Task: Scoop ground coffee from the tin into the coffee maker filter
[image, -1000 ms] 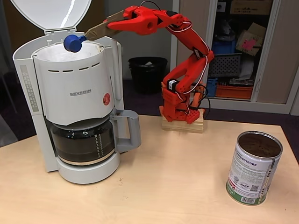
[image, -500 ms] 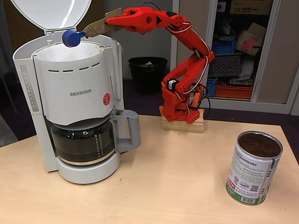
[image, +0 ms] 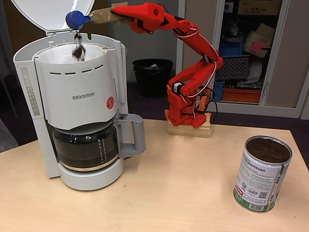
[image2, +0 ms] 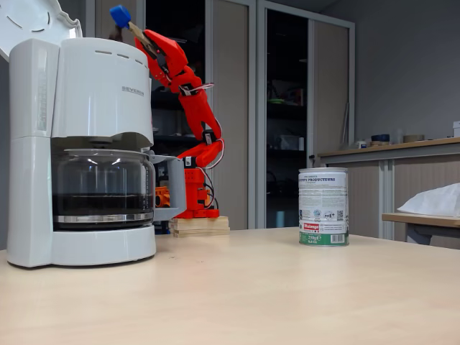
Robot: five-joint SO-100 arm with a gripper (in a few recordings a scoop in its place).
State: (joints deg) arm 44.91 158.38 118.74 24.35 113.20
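I have the blue scoop [image: 75, 19] tipped above the filter [image: 60, 54], and coffee [image: 78, 48] is falling from it into the cone, so this load is nearly delivered; any further scoops are left. The hand [image: 107, 16] is clamped on the scoop's taped handle. The maker [image: 72, 111] reads SEVERIN on its front. Far right on the desk [image: 183, 193] stands the tin [image: 262, 174], open, grounds near its rim, its label partly legible: "PRODUCTEURS".
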